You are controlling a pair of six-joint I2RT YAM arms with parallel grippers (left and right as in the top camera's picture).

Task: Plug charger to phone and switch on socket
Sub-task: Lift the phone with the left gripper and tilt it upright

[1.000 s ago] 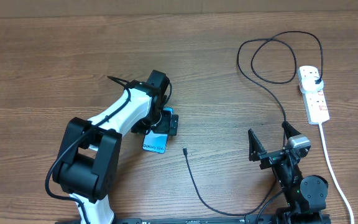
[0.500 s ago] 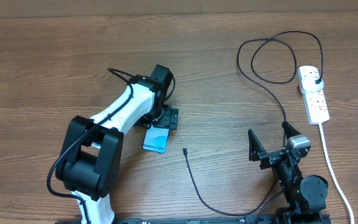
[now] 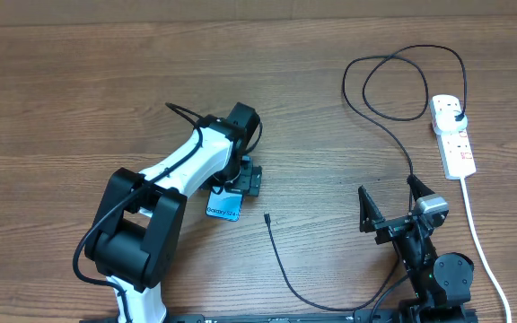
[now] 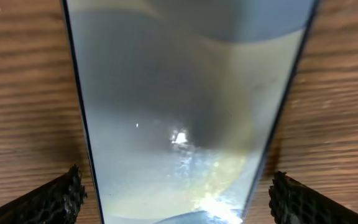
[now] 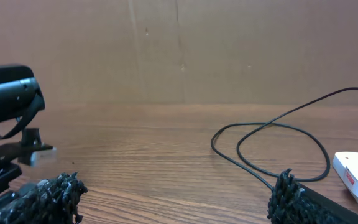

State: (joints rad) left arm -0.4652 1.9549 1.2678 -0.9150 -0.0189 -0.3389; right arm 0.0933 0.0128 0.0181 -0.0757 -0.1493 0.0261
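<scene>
While the left gripper straddles the phone mid table, jaws spread beside its edges, right gripper wide open near the front edge, charger tip unplugged.

The phone lies left of centre on the tabletop; the left end effector sits over its far end, and the left wrist view shows one finger on each side of the phone, just beside its long edges. The charger has its connector tip just right of the phone's near end, apart from it; the cable runs toward the near edge, passes the right end effector, then loops at the far right. Its plug sits in the far end of the socket, which lies along the right edge; a thicker cord leaves the socket's near end toward the front. The right end effector stands well apart from the phone, its fingers spread.
</scene>
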